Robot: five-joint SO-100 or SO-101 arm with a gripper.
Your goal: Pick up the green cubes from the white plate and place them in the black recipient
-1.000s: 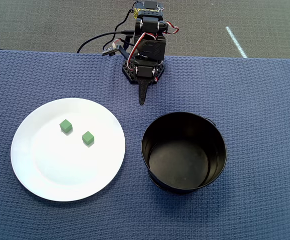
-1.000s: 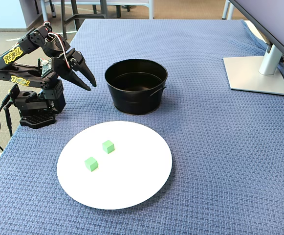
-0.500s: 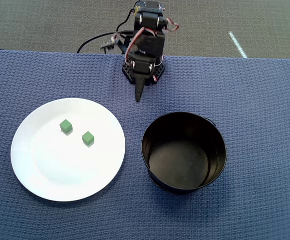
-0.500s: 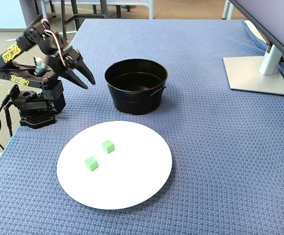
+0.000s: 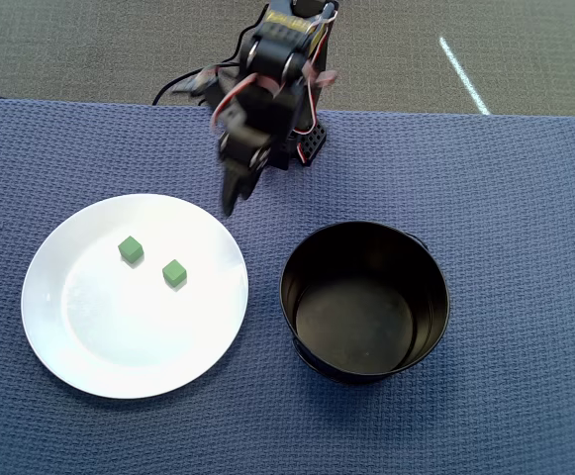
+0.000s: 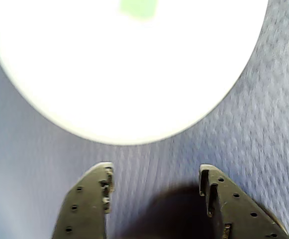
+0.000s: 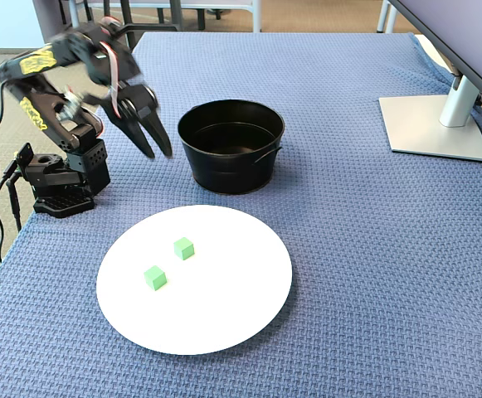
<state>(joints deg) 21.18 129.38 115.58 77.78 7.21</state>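
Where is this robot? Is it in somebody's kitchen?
Probably not a kitchen; it looks more like an office or lab. A monitor stand sits on the blue tablecloth, and chair or table legs show behind it.
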